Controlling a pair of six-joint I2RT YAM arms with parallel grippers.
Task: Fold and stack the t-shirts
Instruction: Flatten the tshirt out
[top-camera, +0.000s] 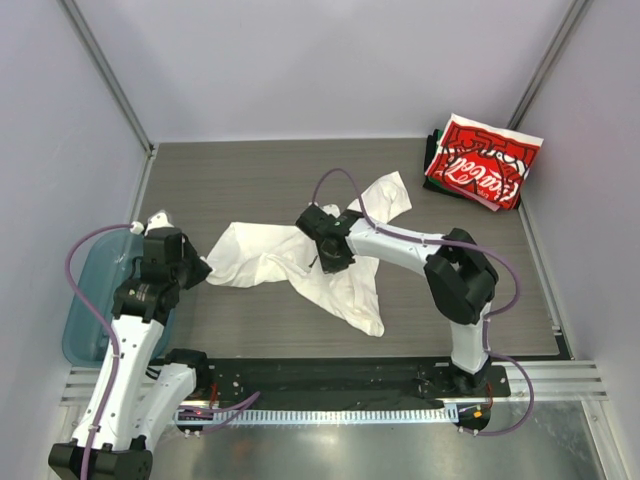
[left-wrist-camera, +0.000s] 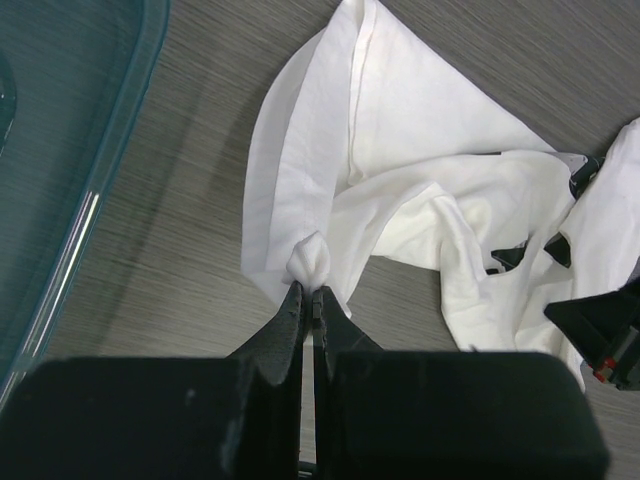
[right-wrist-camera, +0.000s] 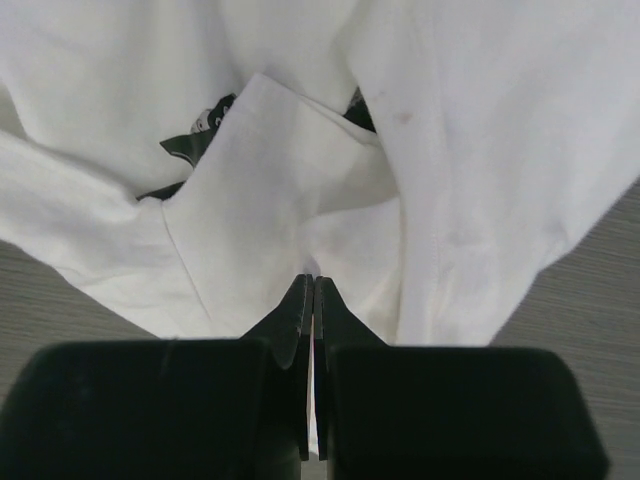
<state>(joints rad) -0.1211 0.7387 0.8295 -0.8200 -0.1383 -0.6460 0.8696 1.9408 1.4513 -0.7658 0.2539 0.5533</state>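
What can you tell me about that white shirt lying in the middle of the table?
The white t-shirt is soft, thin cloth, crumpled and unfolded, lying on the grey table. A dark print peeks from its folds. The left gripper pinches a bunched edge; the right gripper is shut on cloth near its middle.
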